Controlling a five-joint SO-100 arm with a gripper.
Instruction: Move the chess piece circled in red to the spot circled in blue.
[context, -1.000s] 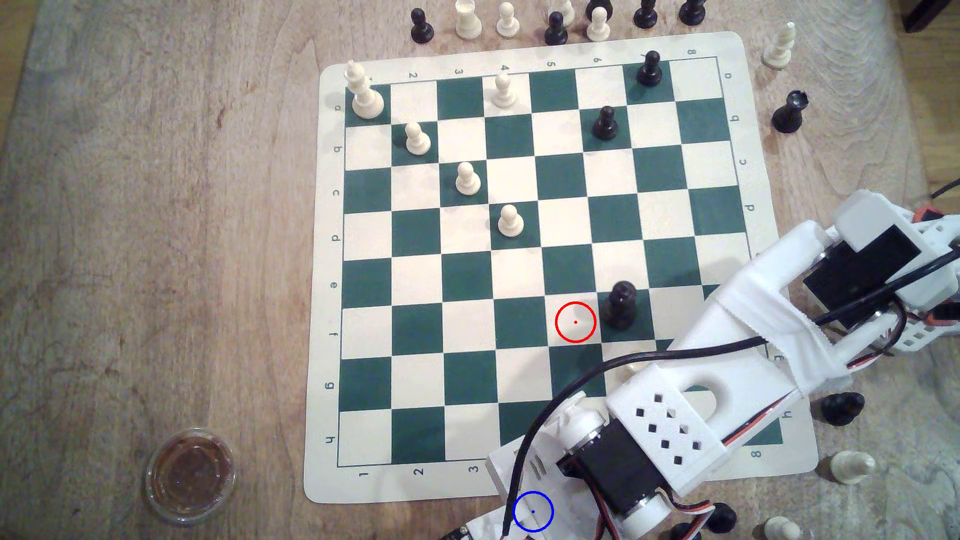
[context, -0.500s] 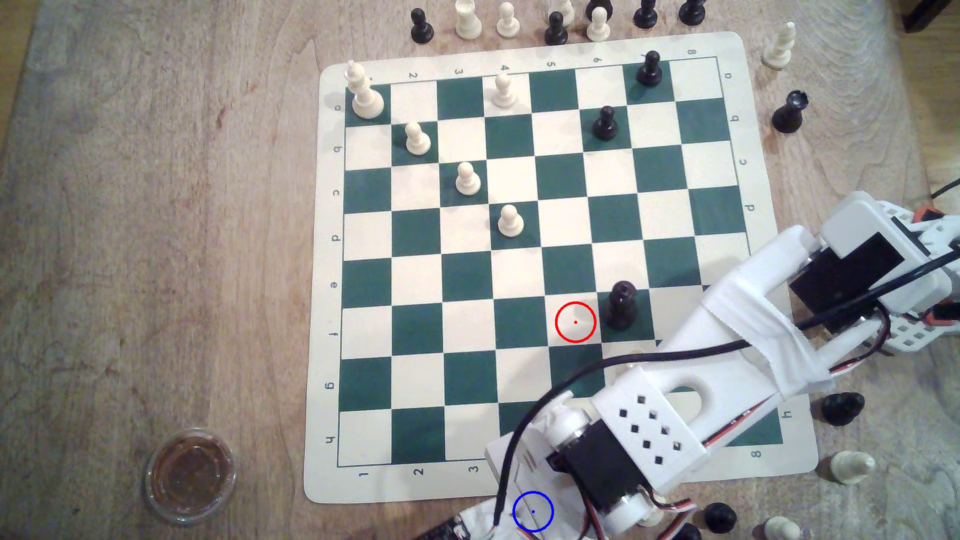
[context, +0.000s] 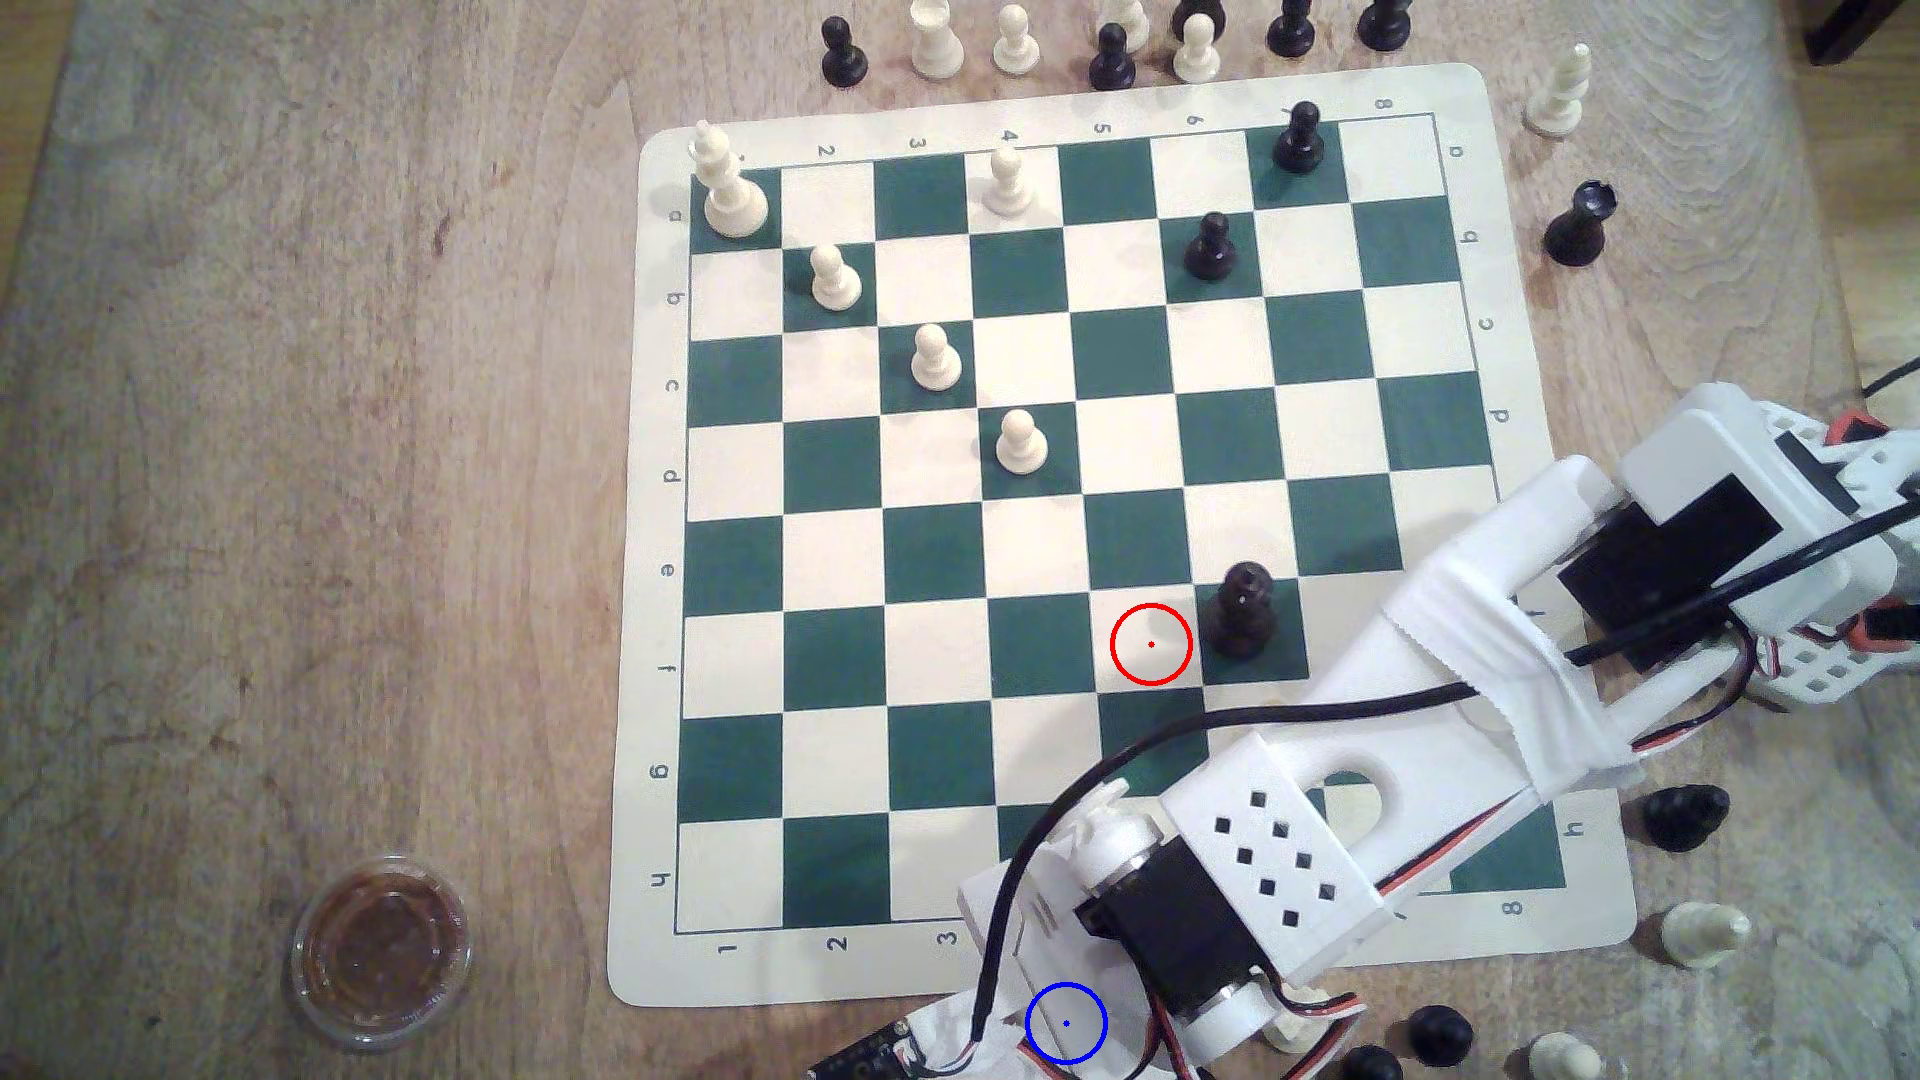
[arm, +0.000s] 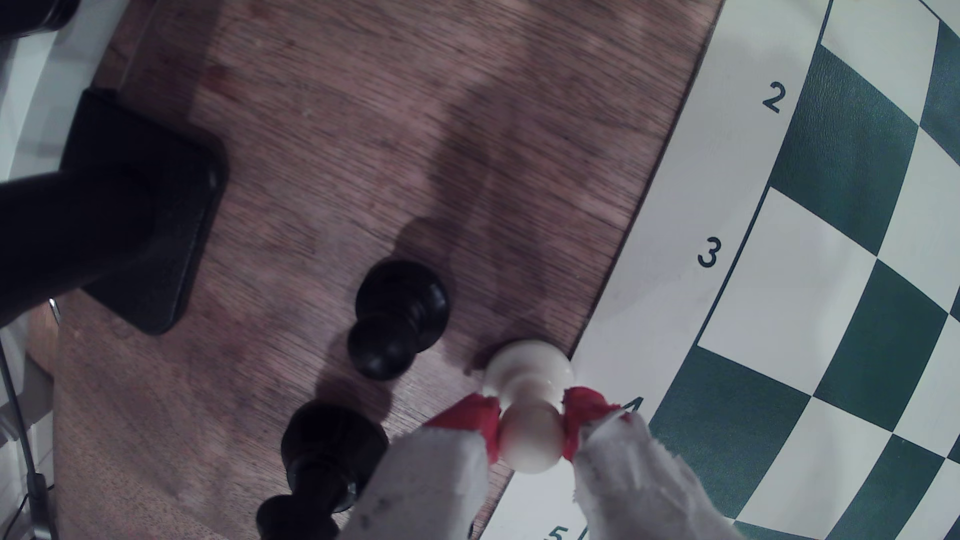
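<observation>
End effector is clamped on the cream pawn, red-padded fingertips pinching either side of its ball head, white-wrapped fingers behind them. Pawn upright; its base sits at the mat's border edge by the printed "4", partly over the wood tabletop; can't tell from the wrist view whether the base is touching down or just off the surface

Two black pieces on the bare wood close by: a black pawn just beside the held pawn, apart from it, and a taller black piece next to the wrapped finger. Dark block-shaped object further out on the wood, blurred, can't identify

Exterior view: arm comes in from the tabletop's right edge and crosses the near-right corner of the chess mat, wrist over the mat's near edge. Blue ring is drawn just off the mat's near edge and overlaps the wrist hardware, so the wood under it is hidden. Red ring sits on an empty light square in row f, with a black piece on the dark square just to its right in the exterior view

Four cream pieces run diagonally from the mat's far-left corner toward the centre. Spare pieces line the tabletop's far edge and right side. Small clear lidded cup near the tabletop's near-left corner
</observation>
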